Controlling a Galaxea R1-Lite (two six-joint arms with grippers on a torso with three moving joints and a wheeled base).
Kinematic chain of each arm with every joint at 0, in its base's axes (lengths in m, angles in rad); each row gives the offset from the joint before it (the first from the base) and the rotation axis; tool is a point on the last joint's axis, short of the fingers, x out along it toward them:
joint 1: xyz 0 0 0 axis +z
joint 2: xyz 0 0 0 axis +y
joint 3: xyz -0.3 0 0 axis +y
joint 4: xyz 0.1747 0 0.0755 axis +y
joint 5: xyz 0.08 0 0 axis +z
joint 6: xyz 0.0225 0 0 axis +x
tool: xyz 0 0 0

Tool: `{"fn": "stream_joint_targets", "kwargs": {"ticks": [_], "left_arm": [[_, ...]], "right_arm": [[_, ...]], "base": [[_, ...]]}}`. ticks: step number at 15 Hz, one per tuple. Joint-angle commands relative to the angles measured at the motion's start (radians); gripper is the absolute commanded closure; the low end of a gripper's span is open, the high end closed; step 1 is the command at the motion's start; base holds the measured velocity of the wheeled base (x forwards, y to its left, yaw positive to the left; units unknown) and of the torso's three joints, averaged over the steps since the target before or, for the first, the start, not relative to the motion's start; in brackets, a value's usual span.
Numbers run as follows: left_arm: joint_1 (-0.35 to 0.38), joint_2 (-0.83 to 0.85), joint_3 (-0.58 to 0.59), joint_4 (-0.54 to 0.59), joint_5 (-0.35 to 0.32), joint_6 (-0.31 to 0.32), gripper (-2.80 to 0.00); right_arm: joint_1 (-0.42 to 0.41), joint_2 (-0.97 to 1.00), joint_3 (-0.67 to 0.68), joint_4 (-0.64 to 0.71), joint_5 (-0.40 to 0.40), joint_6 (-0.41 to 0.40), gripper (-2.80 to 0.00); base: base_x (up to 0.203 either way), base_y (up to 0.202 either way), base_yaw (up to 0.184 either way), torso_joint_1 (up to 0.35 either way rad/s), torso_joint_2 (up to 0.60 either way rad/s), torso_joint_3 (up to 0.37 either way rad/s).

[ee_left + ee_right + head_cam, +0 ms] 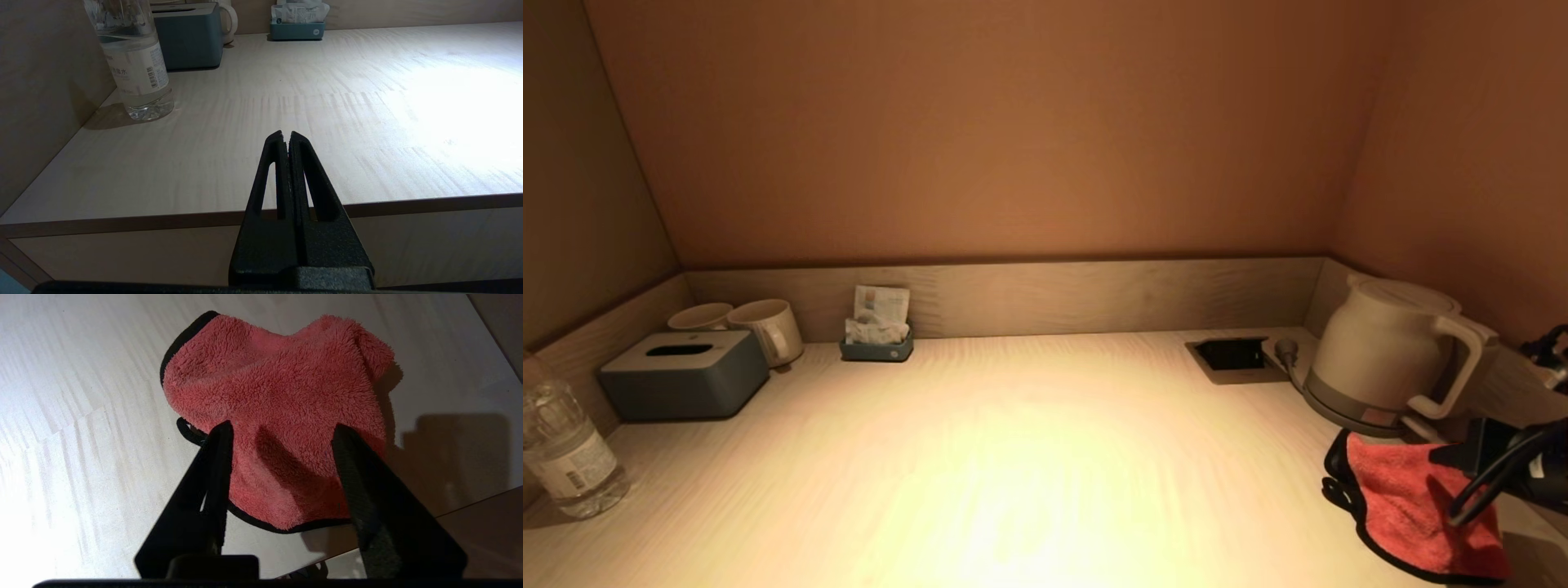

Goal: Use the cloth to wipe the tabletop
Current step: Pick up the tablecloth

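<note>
A red fluffy cloth (1409,506) with black edging lies crumpled on the light wood tabletop (1029,457) at the near right corner, in front of the kettle. My right gripper (282,426) hovers just over the cloth (278,392), open, its two fingers spread over the cloth's near half and holding nothing. The right arm (1519,465) comes in from the right edge of the head view. My left gripper (286,134) is shut and empty, parked at the table's front edge on the left side, out of the head view.
A cream kettle (1388,355) on its base stands at the back right, beside a recessed socket (1235,355). A grey tissue box (682,374), two mugs (768,327) and a sachet holder (877,327) stand at the back left. A water bottle (564,449) stands at the left.
</note>
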Motion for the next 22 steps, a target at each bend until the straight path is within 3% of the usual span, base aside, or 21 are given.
{"fn": "stream_joint_targets", "kwargs": {"ticks": [1, 18, 22], "left_arm": [[0.000, 0.001, 0.000, 0.000, 0.000, 0.000, 0.00], [0.001, 0.001, 0.000, 0.000, 0.000, 0.000, 0.00], [-0.001, 0.001, 0.000, 0.000, 0.000, 0.000, 0.00]], "right_arm": [[0.000, 0.006, 0.000, 0.002, 0.002, -0.001, -2.80], [0.005, 0.168, -0.025, -0.007, -0.001, -0.007, -2.80], [0.005, 0.220, -0.024, -0.097, -0.006, -0.006, -2.80]], "base": [[0.000, 0.000, 0.000, 0.000, 0.00, 0.000], [0.000, 0.000, 0.000, 0.000, 0.00, 0.000], [0.000, 0.000, 0.000, 0.000, 0.00, 0.000]]}}
